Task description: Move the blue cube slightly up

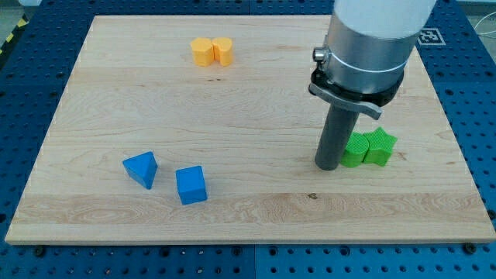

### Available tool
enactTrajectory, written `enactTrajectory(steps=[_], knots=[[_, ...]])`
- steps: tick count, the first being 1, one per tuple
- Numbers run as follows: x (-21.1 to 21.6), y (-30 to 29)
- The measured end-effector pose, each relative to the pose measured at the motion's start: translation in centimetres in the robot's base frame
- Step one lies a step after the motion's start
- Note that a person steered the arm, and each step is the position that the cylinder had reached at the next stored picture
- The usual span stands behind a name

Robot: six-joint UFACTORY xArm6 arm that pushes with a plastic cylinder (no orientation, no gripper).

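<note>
Sitting slightly tilted, blue cube point(191, 185) looks intact.

Cube point(191, 186) at board's point(248, 93) lower left, just right of wedge point(141, 169); tip point(327, 167) far right, touching a block pair point(370, 148).

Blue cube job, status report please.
My tip touching green blocks, far right of blue cube. Cube untouched. Blue triangular block beside it; upward path clear.

Wooden board point(248, 85) lay on blue perforated table point(31, 93). Two yellow blocks point(211, 51) sat touching near the view's top. Two green blocks point(370, 148) touched at the view's right. Blue triangular block point(141, 168) sat lower left.
</note>
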State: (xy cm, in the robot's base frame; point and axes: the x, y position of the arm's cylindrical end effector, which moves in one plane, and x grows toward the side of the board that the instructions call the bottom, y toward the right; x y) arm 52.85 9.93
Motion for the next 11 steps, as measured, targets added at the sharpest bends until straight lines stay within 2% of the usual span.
enactTrajectory(steps=[1,2,3,4,6,11], knots=[[3.9,-2.2],[7.9,-6.9],[8.9,-15.2],[8.5,-19.7],[3.9,-19.9],[3.0,-16.5]])
